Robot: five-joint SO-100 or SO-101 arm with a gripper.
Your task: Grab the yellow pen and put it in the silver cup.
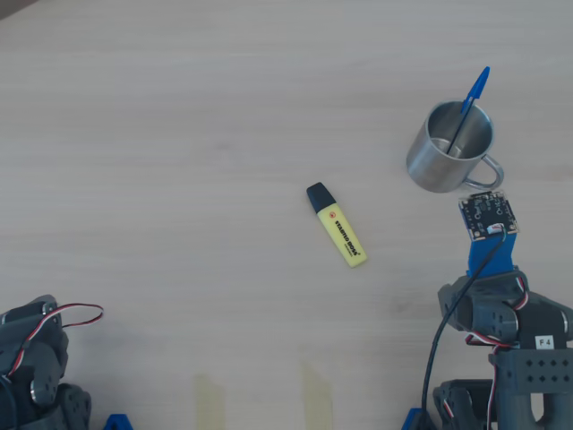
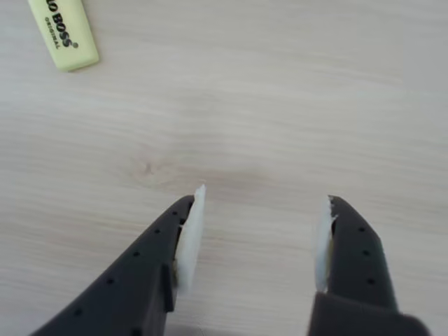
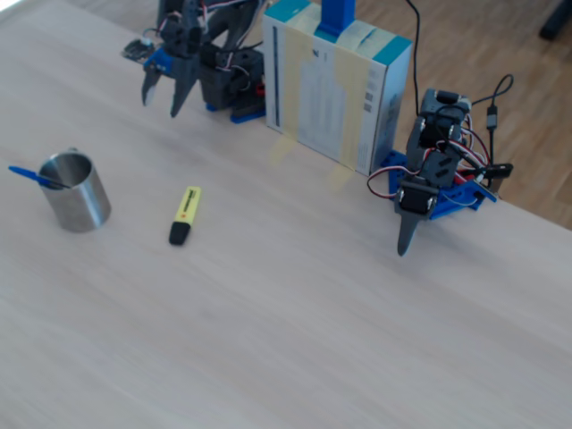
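Note:
The yellow pen [image 1: 340,229] lies flat mid-table in the overhead view, its black cap toward the upper left. In the fixed view the yellow pen [image 3: 186,211] rests just right of the silver cup [image 3: 77,191]. The silver cup [image 1: 449,143] stands upright with a thin blue ballpoint leaning in it. My gripper [image 2: 264,199] is open over bare table with nothing between its fingers. Only the pen's rear end [image 2: 64,33] shows at the top left of the wrist view. In the fixed view my gripper [image 3: 161,107] hangs near the back edge, apart from both.
A second arm [image 3: 427,183] stands at the right of the fixed view, its fingers together and pointing down. It shows at the lower left overhead [image 1: 34,367]. A white and teal box [image 3: 335,89] stands between the two arms. Tape strips [image 1: 315,390] lie near the back edge.

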